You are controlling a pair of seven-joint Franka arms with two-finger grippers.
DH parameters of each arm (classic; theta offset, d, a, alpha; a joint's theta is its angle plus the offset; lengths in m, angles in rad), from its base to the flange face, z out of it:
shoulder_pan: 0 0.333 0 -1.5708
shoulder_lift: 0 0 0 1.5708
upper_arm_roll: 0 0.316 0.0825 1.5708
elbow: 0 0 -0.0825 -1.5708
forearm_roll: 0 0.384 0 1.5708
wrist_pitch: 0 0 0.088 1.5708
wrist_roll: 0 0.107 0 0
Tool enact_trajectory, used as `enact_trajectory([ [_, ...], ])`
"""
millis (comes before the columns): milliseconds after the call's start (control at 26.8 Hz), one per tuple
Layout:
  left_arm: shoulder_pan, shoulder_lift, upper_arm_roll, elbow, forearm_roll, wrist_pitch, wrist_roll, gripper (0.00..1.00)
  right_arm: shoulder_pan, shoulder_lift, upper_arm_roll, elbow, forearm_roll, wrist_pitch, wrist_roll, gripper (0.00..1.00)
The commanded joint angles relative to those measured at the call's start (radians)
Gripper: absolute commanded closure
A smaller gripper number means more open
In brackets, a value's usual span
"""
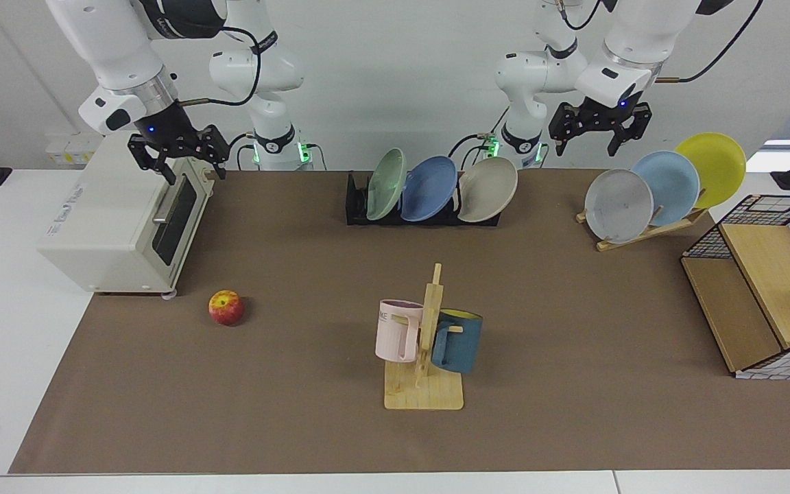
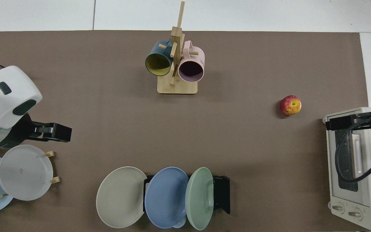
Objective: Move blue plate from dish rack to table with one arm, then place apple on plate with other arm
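The blue plate point(image 1: 429, 189) point(image 2: 166, 196) stands upright in the middle slot of the black dish rack point(image 1: 355, 206) point(image 2: 222, 193), between a pale green plate and a beige plate, at the back of the brown table point(image 1: 299, 405) point(image 2: 108, 119). The red apple point(image 1: 226, 307) point(image 2: 290, 105) lies on the table in front of the toaster oven. My right gripper point(image 1: 191, 167) point(image 2: 343, 121) hangs open above the oven's front corner, holding nothing. My left gripper point(image 1: 590, 145) point(image 2: 54, 132) hangs open and empty above the wooden plate stand, well to the side of the rack.
A white toaster oven point(image 1: 121, 226) point(image 2: 356, 174) sits beside the apple. A wooden mug tree point(image 1: 426, 343) point(image 2: 175, 64) with a pink and a teal mug stands mid-table. A wooden stand point(image 1: 642, 232) holds grey, pale blue and yellow plates. A wire-and-wood shelf point(image 1: 758, 288) occupies one end.
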Motion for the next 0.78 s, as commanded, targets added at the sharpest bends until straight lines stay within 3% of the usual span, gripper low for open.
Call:
enact_trajectory([
  [0, 0.009, -0.012, 0.0, -0.017, -0.006, 0.007, 0.016, 0.0, -0.003, -0.011, 0.004, -0.012, -0.003, 0.012, 0.022, 0.0],
  [747, 0.009, -0.01, -0.006, -0.019, -0.001, 0.007, -0.005, 0.0, -0.003, -0.011, 0.004, -0.012, -0.003, 0.012, 0.024, 0.0],
])
